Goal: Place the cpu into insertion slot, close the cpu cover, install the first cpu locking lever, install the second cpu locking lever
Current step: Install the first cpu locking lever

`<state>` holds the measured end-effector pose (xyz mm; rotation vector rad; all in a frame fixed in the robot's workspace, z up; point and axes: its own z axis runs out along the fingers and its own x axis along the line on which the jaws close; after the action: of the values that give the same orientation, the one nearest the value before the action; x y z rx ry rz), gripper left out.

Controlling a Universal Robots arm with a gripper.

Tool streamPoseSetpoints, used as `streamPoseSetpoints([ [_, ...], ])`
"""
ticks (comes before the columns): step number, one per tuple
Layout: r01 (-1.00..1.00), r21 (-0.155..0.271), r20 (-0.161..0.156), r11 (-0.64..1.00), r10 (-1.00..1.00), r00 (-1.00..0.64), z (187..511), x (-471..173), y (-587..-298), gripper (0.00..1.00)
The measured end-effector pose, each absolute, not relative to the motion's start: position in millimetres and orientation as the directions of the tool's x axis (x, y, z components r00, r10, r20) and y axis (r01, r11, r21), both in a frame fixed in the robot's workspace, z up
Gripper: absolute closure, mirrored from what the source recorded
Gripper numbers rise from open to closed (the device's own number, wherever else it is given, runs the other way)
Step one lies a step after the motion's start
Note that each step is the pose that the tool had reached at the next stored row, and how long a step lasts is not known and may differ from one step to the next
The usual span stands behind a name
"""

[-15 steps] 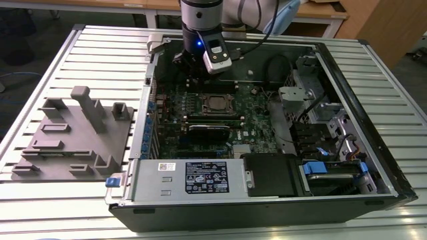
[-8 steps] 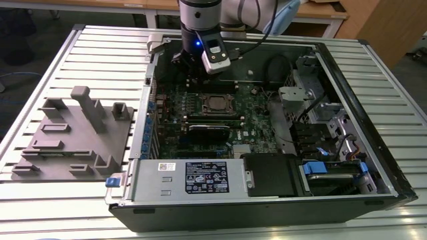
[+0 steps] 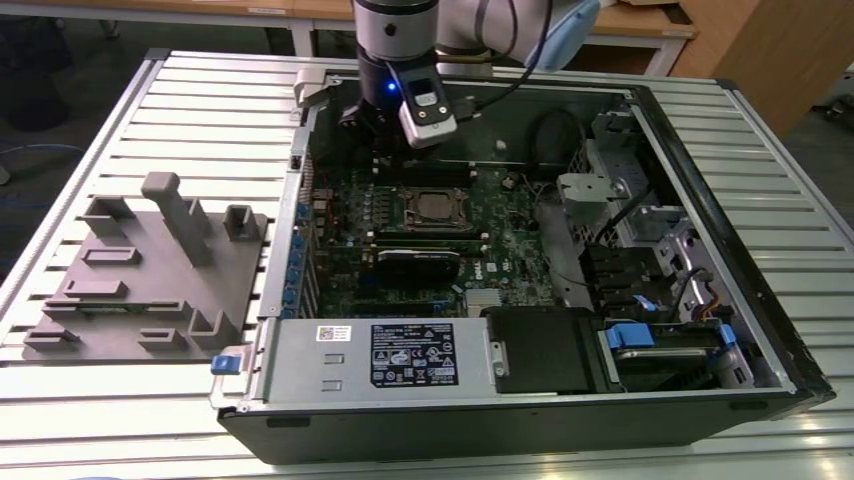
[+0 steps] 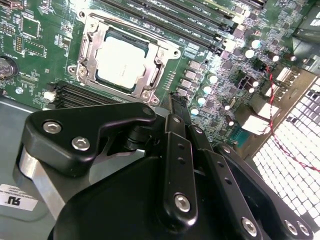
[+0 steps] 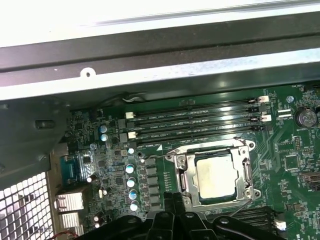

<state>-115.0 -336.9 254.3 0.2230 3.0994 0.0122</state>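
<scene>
One cpu (image 4: 122,62) lies in the insertion slot (image 4: 89,50), just beyond the claw (image 4: 176,100), pressed together.

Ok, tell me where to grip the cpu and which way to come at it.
By two opposite edges, straight down from above. The cpu lies flat in the insertion slot, and the cpu cover sits over its rim, so just its silvery top shows through the window. The claw likely finds no free edge until that cover is lifted.
</scene>
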Motion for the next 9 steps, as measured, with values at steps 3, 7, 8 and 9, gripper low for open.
streamPoseSetpoints([
  [3, 0.143, 0.011, -0.035, 0.99, 0.143, -0.989, 254.3, -118.4, -336.9, 0.9],
  [7, 0.143, 0.011, -0.036, 0.99, 0.143, -0.989, 254.3, -122.6, -336.8, 0.9],
  [8, 0.143, 0.011, -0.037, 0.99, 0.143, -0.989, 254.3, -123.7, -336.8, 0.9],
  [9, 0.143, 0.011, -0.037, 0.99, 0.143, -0.989, 254.3, -124.7, -336.8, 0.9],
])
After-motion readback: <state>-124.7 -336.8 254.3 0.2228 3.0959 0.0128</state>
